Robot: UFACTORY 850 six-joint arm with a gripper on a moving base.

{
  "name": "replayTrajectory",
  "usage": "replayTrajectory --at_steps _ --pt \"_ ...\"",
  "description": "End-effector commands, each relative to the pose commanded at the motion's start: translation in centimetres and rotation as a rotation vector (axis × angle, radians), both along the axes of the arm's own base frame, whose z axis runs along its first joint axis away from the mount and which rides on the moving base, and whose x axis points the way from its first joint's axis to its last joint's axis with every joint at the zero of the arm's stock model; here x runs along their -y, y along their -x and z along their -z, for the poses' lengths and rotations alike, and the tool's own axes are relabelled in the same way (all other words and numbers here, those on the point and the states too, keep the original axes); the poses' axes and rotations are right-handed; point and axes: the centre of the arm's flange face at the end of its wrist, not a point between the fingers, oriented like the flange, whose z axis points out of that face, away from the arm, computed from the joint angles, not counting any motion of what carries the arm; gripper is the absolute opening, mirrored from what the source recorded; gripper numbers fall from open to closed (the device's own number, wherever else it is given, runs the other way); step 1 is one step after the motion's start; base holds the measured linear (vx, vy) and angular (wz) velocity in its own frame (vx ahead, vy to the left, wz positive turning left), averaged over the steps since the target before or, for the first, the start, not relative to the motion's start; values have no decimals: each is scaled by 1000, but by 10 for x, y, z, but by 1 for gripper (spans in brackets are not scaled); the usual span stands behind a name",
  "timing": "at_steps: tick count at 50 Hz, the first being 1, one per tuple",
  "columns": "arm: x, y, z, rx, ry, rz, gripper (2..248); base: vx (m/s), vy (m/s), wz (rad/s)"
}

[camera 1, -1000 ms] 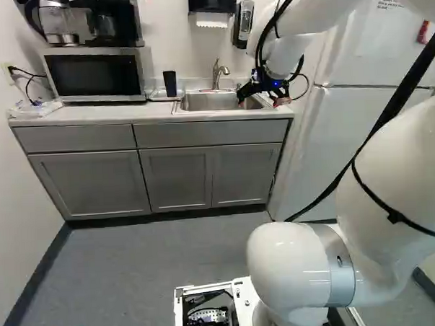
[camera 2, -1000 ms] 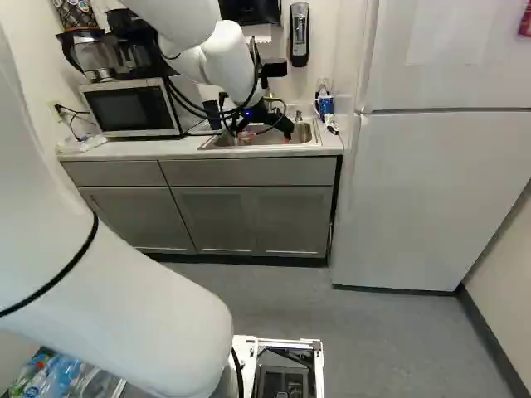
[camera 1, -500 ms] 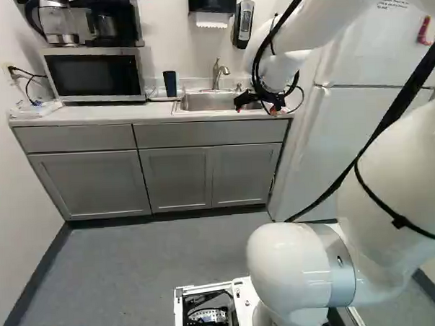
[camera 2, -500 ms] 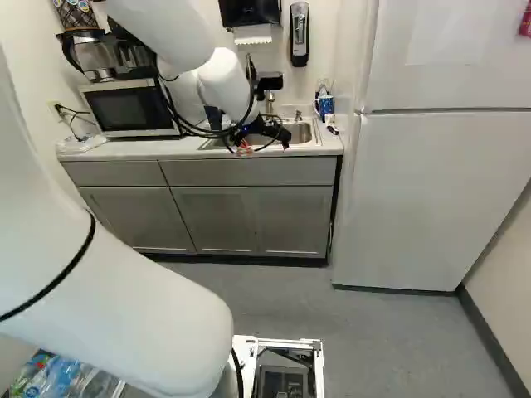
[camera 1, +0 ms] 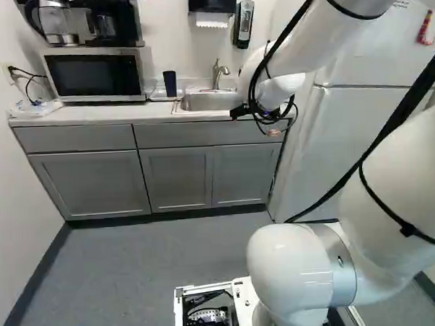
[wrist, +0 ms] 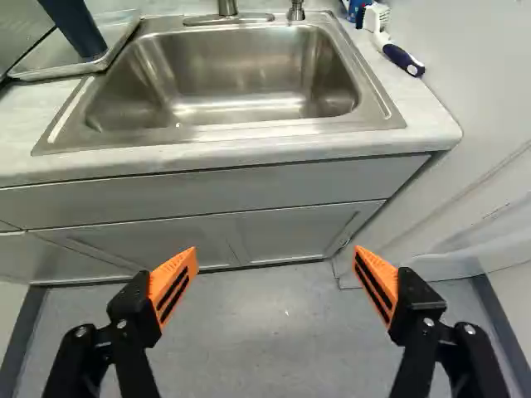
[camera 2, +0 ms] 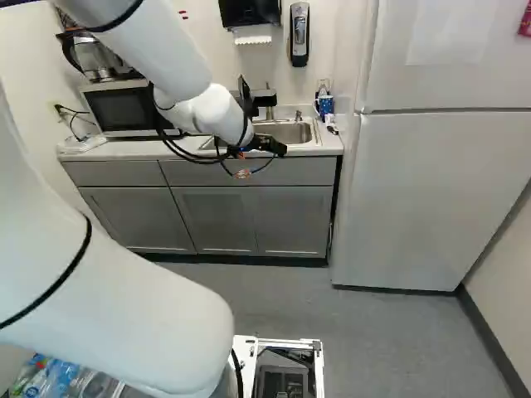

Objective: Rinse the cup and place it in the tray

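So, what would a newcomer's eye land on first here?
Probably the white arm, filling the right side of the left base view. Then the pincer, standing open in the wrist view with orange pads, the steel sink ahead of it. The dark cup in the tray beside the sink comes next.

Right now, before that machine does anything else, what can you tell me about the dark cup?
The cup is tall, slim and very dark, navy to black, with plain, smooth-looking sides narrowing slightly towards the foot. No handle shows; whether it is plastic or coated metal, I cannot tell. It stands on end in the shallow tray on the counter, between the microwave and the sink. Its inside is hidden. Only the tray visibly touches it; the open gripper is well clear.
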Motion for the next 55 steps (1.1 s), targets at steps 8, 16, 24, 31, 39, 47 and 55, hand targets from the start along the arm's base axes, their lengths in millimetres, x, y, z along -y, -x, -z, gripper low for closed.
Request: replayTrajectory --at_steps 8,16,24,31,39,47,55 --pt "-6 11 20 38 6 -10 247 0 0 0" --pt "-13 24 39 78 11 -21 247 0 0 0" --pt "-19 37 57 115 14 -33 247 0 0 0" --pt "-24 48 71 145 15 -43 247 0 0 0" --pt "-28 61 85 176 16 -54 247 0 0 0" --pt "-33 74 97 206 16 -65 247 0 0 0" --pt "-36 85 108 231 15 -75 247 0 0 0"
